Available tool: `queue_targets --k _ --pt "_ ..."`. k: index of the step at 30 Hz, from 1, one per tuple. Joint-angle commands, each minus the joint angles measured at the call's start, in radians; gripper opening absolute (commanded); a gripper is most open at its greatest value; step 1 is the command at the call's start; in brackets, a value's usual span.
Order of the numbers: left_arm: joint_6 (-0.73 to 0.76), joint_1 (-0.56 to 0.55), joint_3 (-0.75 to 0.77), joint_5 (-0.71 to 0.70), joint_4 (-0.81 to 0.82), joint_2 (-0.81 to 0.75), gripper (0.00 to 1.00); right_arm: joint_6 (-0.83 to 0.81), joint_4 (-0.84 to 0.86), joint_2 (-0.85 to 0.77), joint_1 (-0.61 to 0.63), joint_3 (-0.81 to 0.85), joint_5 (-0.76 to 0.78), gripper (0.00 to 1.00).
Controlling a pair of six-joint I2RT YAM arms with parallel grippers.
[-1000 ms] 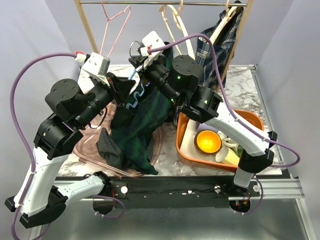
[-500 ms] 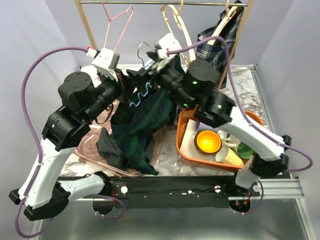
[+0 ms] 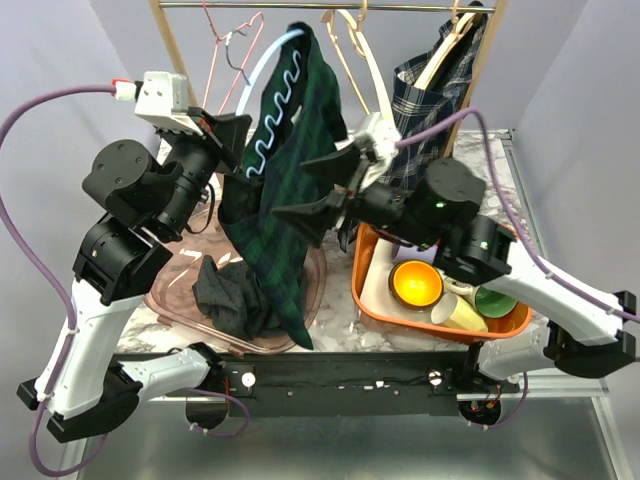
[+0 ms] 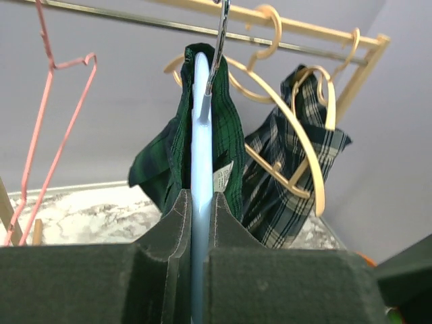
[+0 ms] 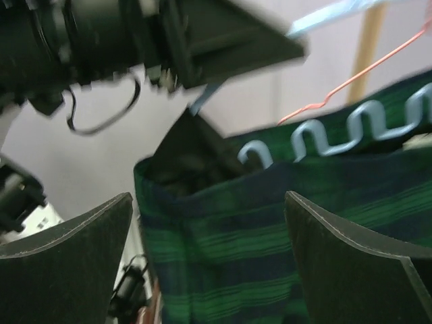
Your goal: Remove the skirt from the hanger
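Observation:
A dark green plaid skirt hangs over a light blue hanger with a wavy bar, held up near the rail. My left gripper is shut on the hanger's blue arm, which runs up between its pads; the skirt drapes over the top beyond them. My right gripper stands wide open beside the skirt's right side, facing the cloth. In the right wrist view the skirt fills the gap between the spread fingers without touching them, and the wavy bar shows above.
On the rail hang a pink wire hanger, wooden hangers and a blue plaid garment. An orange tray with bowls sits at the right. A pink tray below the skirt holds a dark cloth.
The left arm has lifted the hanger and skirt up toward the rail. My right gripper has opened, let go of the hanger and drawn back down to the right.

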Motion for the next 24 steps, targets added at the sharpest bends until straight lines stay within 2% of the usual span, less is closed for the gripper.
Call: queue_targets --k 1,5,9,14,15,16,17,18,19,20,24 --pt "0.02 -0.004 0.1 -0.089 0.212 0.001 0.0 0.036 -0.059 0.098 0.059 -0.01 -0.026 1.0" --pt "0.054 -0.004 0.106 -0.164 0.245 -0.006 0.0 0.056 -0.012 0.132 0.108 -0.072 0.071 1.0" --pt "0.062 -0.004 0.103 -0.223 0.256 -0.01 0.0 0.082 0.129 0.153 0.14 -0.164 0.185 1.0" --pt "0.053 -0.004 0.087 -0.241 0.275 -0.016 0.0 0.056 0.192 0.225 0.196 -0.184 0.365 0.97" --pt "0.05 -0.004 0.089 -0.246 0.275 -0.018 0.0 0.058 0.198 0.25 0.2 -0.184 0.377 0.85" --pt "0.048 -0.004 0.086 -0.25 0.275 -0.019 0.0 0.067 0.201 0.258 0.203 -0.191 0.385 0.69" --pt "0.047 -0.004 0.078 -0.252 0.284 -0.027 0.0 0.076 0.209 0.261 0.208 -0.202 0.402 0.5" --pt "0.057 -0.004 0.072 -0.254 0.29 -0.029 0.0 0.085 0.221 0.262 0.211 -0.214 0.408 0.22" --pt "0.065 -0.003 0.069 -0.257 0.295 -0.032 0.0 0.108 0.223 0.258 0.211 -0.242 0.413 0.1" --pt "0.079 -0.004 0.072 -0.26 0.298 -0.027 0.0 0.122 0.218 0.255 0.213 -0.254 0.41 0.01" --pt "0.154 -0.003 0.164 -0.309 0.253 0.019 0.0 0.145 0.172 0.215 0.231 -0.352 0.365 0.01"
